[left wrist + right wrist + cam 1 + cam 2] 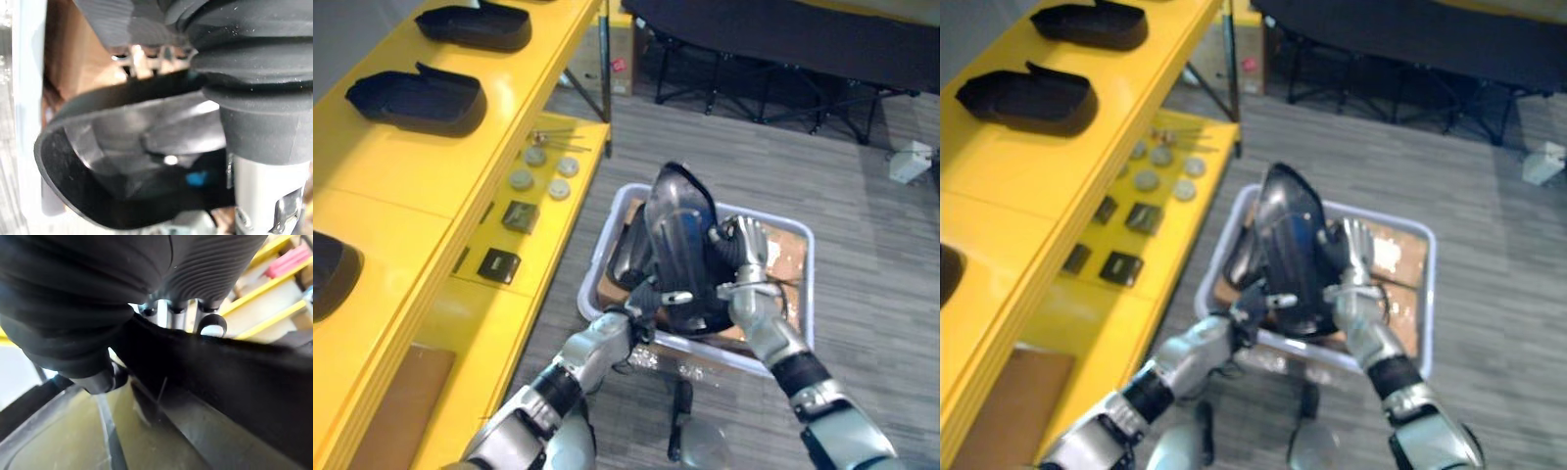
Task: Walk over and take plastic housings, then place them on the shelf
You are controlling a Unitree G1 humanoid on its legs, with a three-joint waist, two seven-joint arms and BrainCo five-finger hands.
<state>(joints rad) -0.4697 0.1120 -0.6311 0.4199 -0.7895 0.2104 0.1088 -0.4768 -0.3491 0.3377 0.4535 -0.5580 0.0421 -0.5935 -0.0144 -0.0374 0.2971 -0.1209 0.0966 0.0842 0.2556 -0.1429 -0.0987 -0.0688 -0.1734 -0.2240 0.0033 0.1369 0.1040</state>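
Note:
I hold a glossy black plastic housing [680, 240] upright in my right hand above a white bin [603, 253]. My left hand [644, 302] is open at its lower left edge. My right hand [745, 257] clamps the right side, fingers over the rim and thumb under it. The left wrist view shows the housing's hollow inside [122, 161] past the hand's cover [254, 73]. In the right wrist view the fingers [168, 313] hook over the housing's edge [234, 382]. Another dark housing [625, 262] lies in the bin. Black housings [416, 98] [475, 24] rest on the yellow shelf [391, 196].
The yellow shelf runs along my left, with a third housing [328, 274] at its near end. Its lower level carries round discs [543, 174] and dark square plates [499, 264]. Cardboard [775, 257] lines the bin. A black folding table [783, 44] stands behind, a white box [909, 162] on the floor at right.

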